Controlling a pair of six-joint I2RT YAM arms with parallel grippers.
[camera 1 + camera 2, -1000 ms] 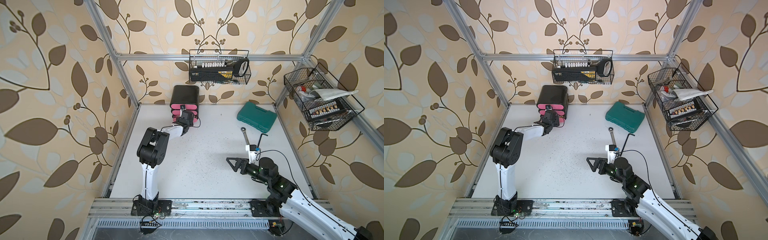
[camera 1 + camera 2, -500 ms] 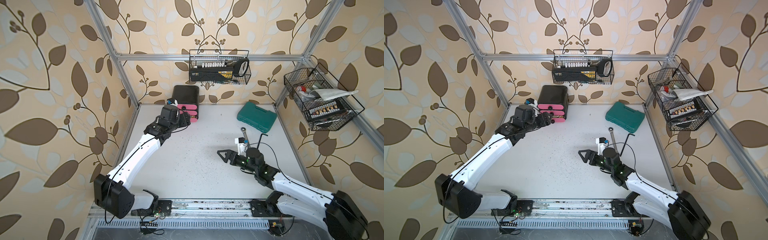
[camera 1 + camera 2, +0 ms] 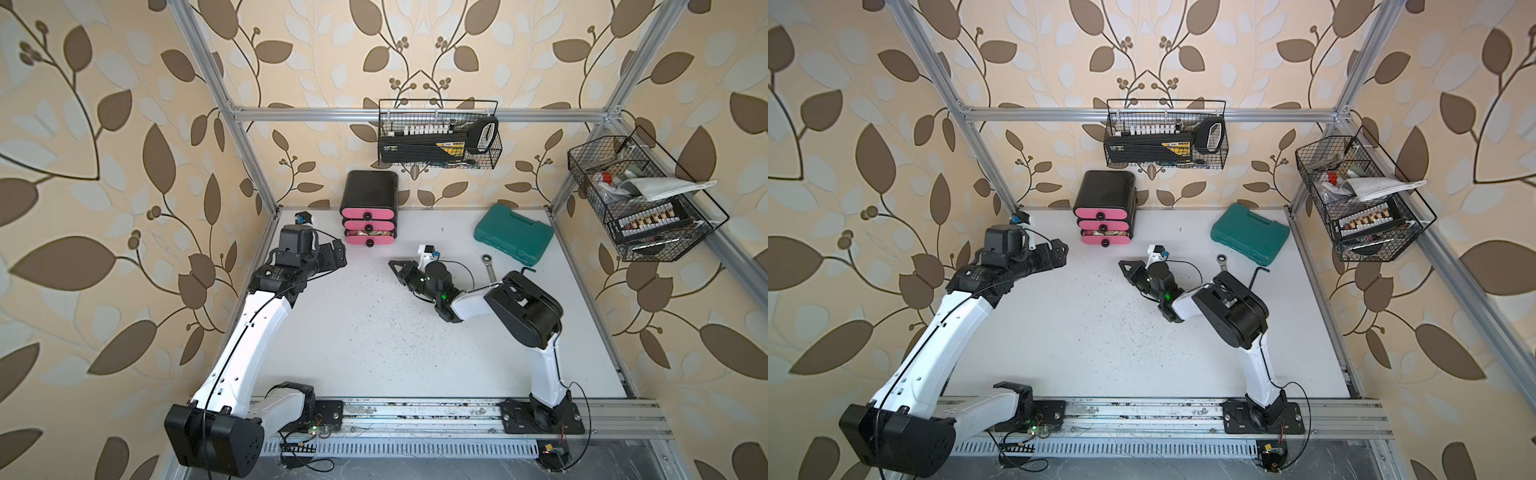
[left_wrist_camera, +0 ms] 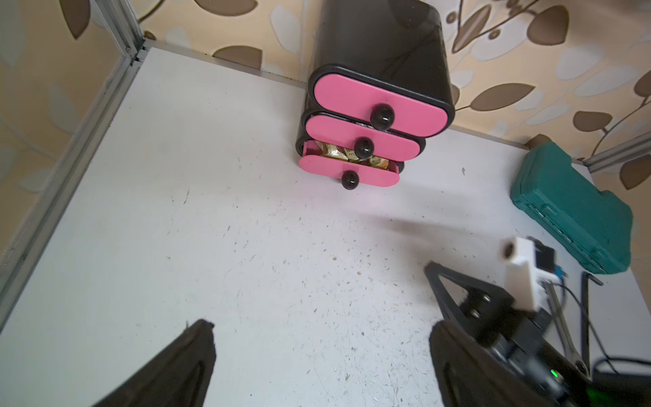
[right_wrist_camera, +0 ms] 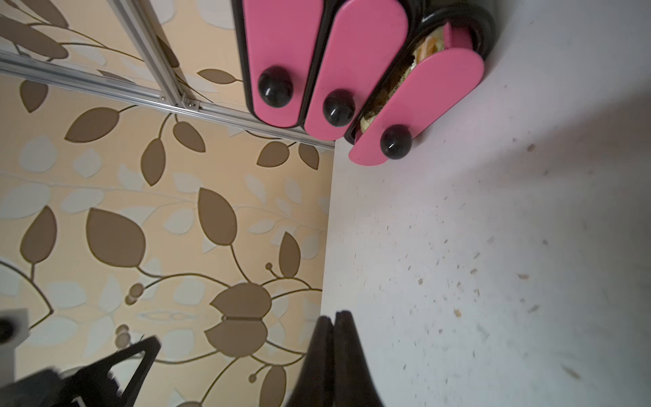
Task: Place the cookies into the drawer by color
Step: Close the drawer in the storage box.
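The drawer (image 3: 369, 208) cabinet is black with three pink fronts and stands at the back of the table in both top views (image 3: 1104, 208). Its two upper drawers are pushed in. The lowest drawer (image 4: 348, 172) is pulled partly out. Pale yellow cookies (image 4: 338, 153) lie in it, and they also show in the right wrist view (image 5: 428, 45). My left gripper (image 3: 332, 253) hovers to the cabinet's front left, open and empty (image 4: 322, 329). My right gripper (image 3: 392, 264) points at the cabinet from the front right, shut on nothing (image 5: 334, 315).
A teal tool case (image 3: 515, 232) lies at the back right, with a wrench (image 3: 489, 266) and a black hex key (image 3: 525, 270) in front of it. Wire baskets hang on the back wall (image 3: 438, 137) and the right wall (image 3: 640, 199).
The left gripper drew back from the drawer fronts towards the left and opened wide. The right gripper moved forward towards the cabinet and shut.
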